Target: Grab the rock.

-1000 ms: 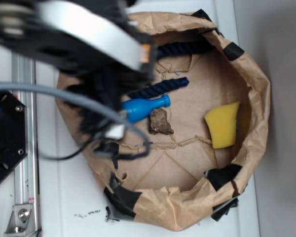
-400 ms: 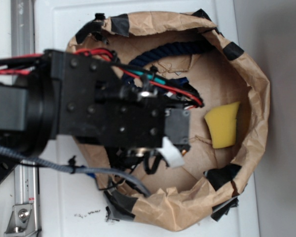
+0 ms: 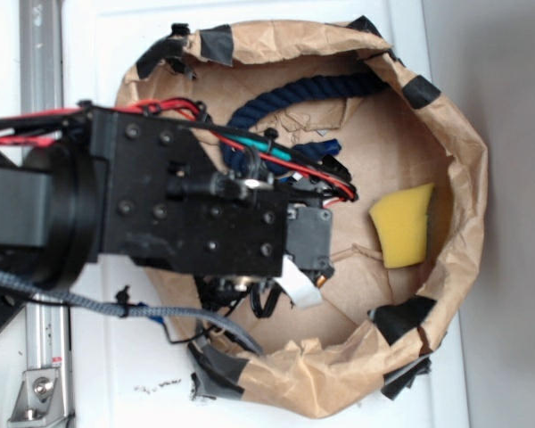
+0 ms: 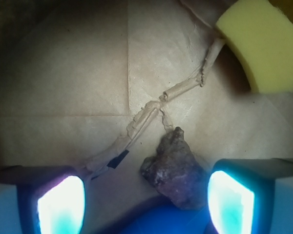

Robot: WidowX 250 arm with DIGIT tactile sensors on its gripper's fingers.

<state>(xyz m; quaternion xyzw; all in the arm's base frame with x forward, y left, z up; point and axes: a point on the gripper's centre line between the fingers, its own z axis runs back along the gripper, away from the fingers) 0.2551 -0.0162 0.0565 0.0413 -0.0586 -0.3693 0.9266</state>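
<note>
Jaws (image 4: 146, 202) are standing wide apart and holding nothing, with the rock (image 4: 175, 168) lying between them, nearer the right-hand finger (image 4: 230, 202), on the brown paper liner (image 4: 63, 73). Only the wrist view is showing this; in the exterior view the black arm (image 3: 178, 209) is reaching across from the left over the paper-lined basket (image 3: 464, 160), hiding the stone entirely. One yellow sponge (image 3: 402, 226) is sitting well apart to the right, one dark blue rope (image 3: 285, 98) is curling along the far wall, and one blue object (image 4: 161, 222) is showing at the wrist frame's bottom edge, just beside the rock.
</note>
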